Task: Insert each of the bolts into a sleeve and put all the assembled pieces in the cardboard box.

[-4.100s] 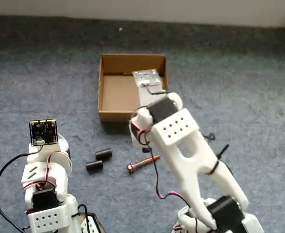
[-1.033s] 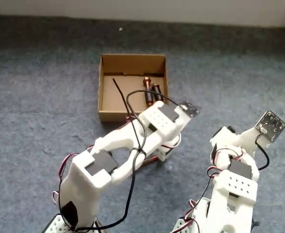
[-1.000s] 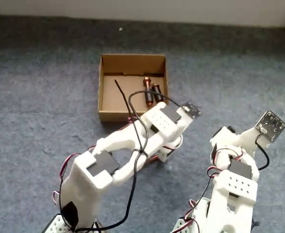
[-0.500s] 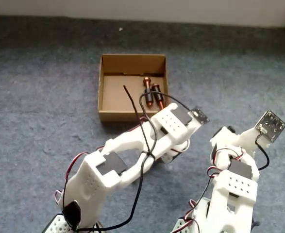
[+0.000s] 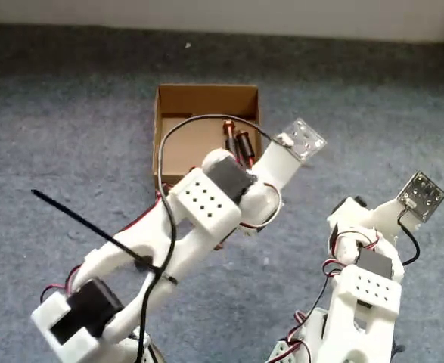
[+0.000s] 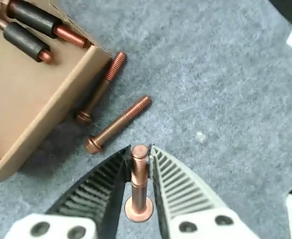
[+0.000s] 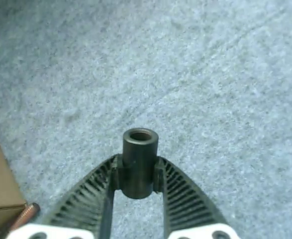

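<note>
While left gripper (image 6: 139, 151) clamps coppery bolt (image 6: 137, 181), sleeve (image 7: 139, 169) black, apparently threaded.

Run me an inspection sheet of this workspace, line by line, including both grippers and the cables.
Surface: grey-blue carpet.
Job's things: open brown cardboard box holds two copper bolts in black sleeves; two bare copper bolts lie on the carpet beside its wall.
Clutter: nothing seen.
Grippers: left gripper shut on a third bare copper bolt; right gripper shut on a black cylindrical sleeve.
Cables: black cable arcs from the left arm across the box.
Surroundings: pale wall strip beyond the carpet.
</note>
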